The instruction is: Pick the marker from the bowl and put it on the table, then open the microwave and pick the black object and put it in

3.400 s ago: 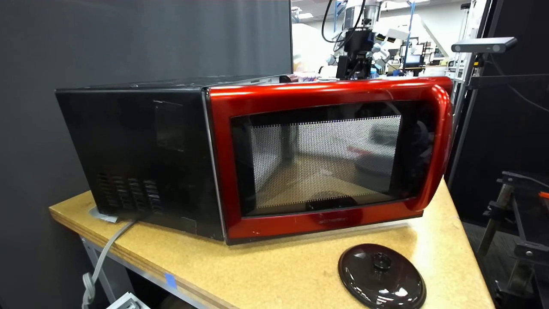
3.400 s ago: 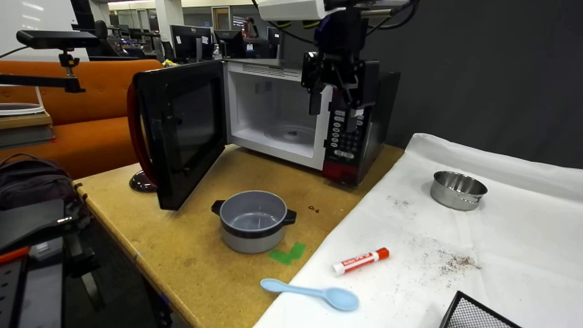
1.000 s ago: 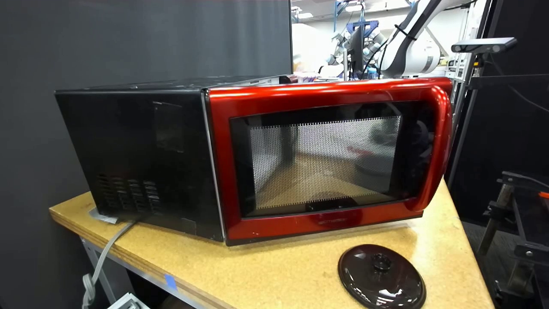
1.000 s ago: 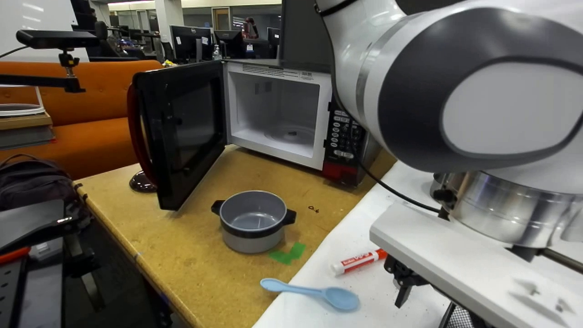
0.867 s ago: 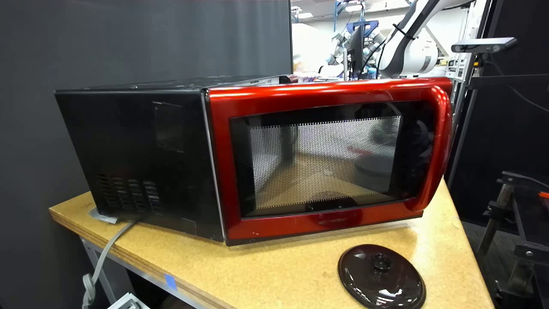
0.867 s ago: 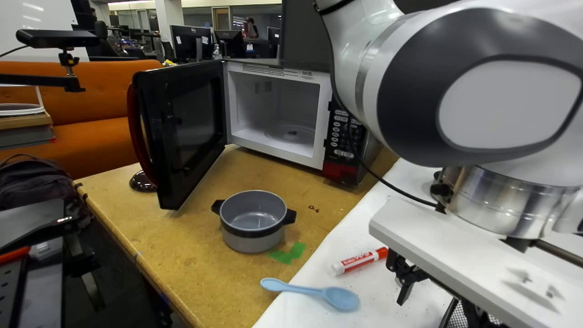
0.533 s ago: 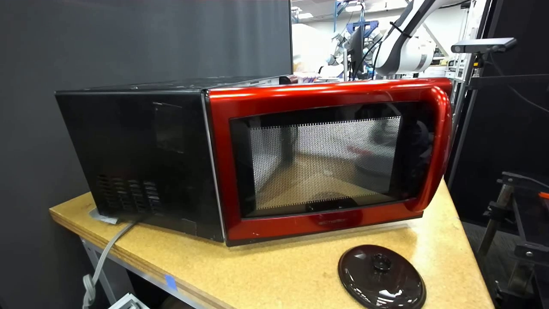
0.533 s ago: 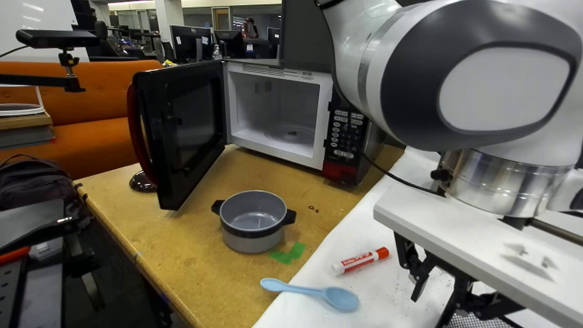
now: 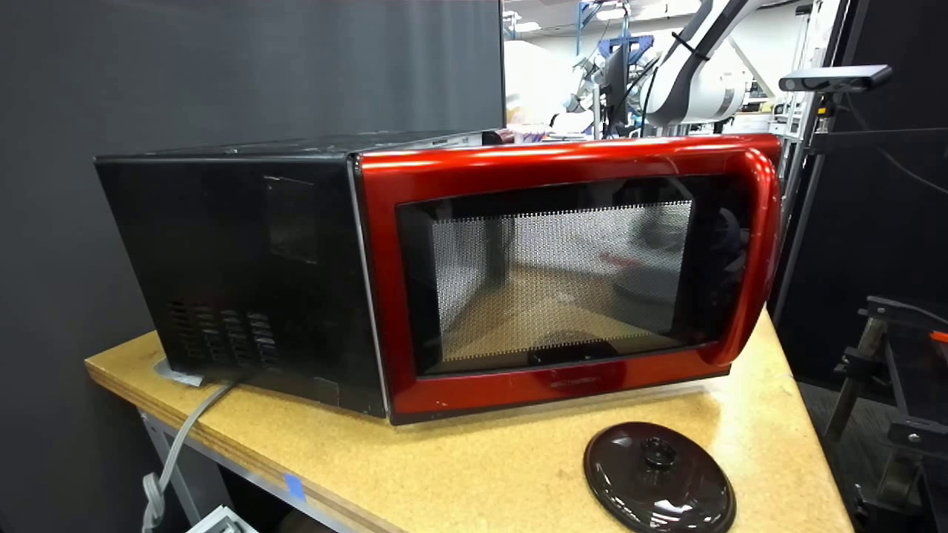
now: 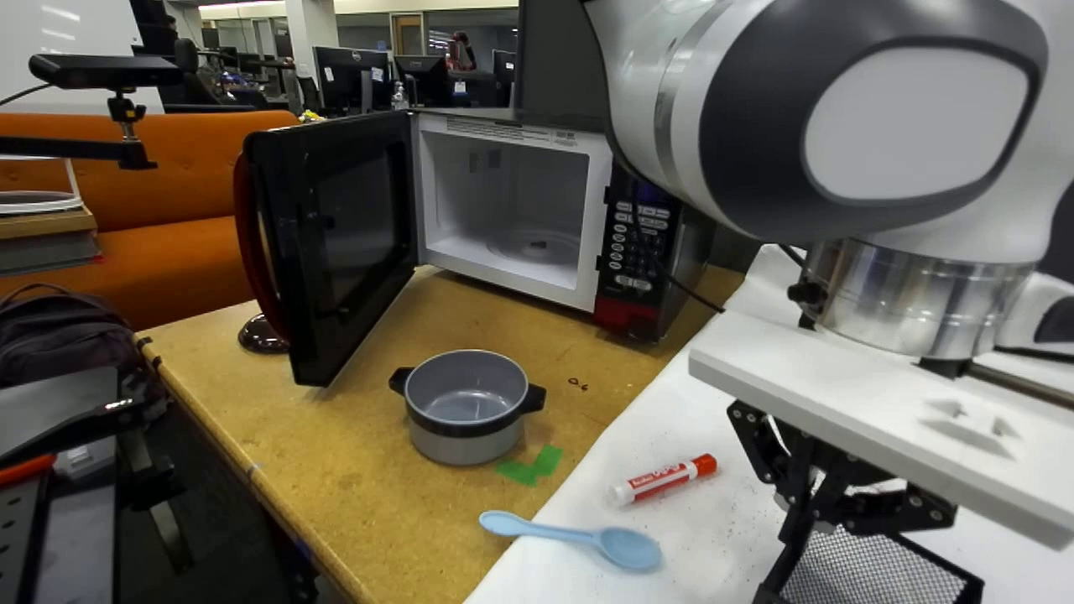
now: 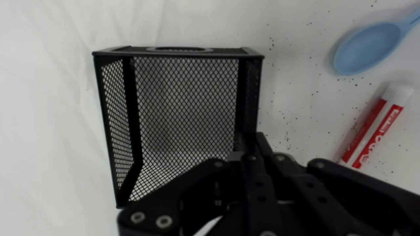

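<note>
The microwave (image 10: pixel 638 252) stands with its door (image 10: pixel 352 235) swung wide; an exterior view shows the red front (image 9: pixel 563 381). Black and open-topped, the mesh-sided black object (image 11: pixel 183 105) fills the middle of the wrist view. My gripper (image 11: pixel 253 141) is shut on its right wall, which runs between the fingertips. An exterior view shows the black object (image 10: pixel 873 570) partly hidden by the gripper; whether it touches the cloth I cannot tell. The red-and-white marker (image 10: pixel 663 480) lies on the white cloth, outside the grey bowl (image 10: pixel 466 436), which sits on the tan table (image 10: pixel 336 461).
A light blue spoon (image 10: pixel 579 541) crosses the edge of the white cloth (image 10: pixel 545 579) near the marker. A dark round lid (image 9: pixel 659 474) lies on the table beside the microwave door. The robot arm (image 10: pixel 881 126) covers much of the right side in an exterior view.
My gripper, open half a second ago, has closed on the black object's wall. The arm has moved up in an exterior view, and the black object shows higher there.
</note>
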### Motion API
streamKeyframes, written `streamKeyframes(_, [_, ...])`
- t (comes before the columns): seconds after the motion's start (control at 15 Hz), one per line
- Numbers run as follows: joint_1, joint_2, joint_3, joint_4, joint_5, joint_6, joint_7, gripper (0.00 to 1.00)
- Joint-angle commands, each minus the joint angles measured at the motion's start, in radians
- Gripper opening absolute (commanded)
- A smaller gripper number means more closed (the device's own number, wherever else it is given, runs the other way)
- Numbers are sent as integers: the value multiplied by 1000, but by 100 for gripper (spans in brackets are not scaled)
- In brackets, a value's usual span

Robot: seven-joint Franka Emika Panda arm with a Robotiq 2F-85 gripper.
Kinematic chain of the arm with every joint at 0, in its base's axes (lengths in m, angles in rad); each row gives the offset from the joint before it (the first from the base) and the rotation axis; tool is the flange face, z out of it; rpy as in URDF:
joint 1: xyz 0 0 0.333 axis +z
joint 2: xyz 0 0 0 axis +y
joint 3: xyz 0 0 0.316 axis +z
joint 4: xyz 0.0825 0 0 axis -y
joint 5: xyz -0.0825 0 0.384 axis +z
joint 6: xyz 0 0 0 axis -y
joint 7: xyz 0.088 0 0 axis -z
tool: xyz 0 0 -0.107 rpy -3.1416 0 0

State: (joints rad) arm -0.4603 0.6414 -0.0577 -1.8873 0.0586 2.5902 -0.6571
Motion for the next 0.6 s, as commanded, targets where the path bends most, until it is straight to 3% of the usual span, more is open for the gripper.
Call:
streamKeyframes(0.0, [26, -109, -2, -82, -35, 24, 3, 0])
streamKeyframes(0.27, [56, -260, 18, -182, -52, -1, -55, 0])
streamKeyframes(0.53, [97, -435, 51, -365, -27, 6, -181, 0])
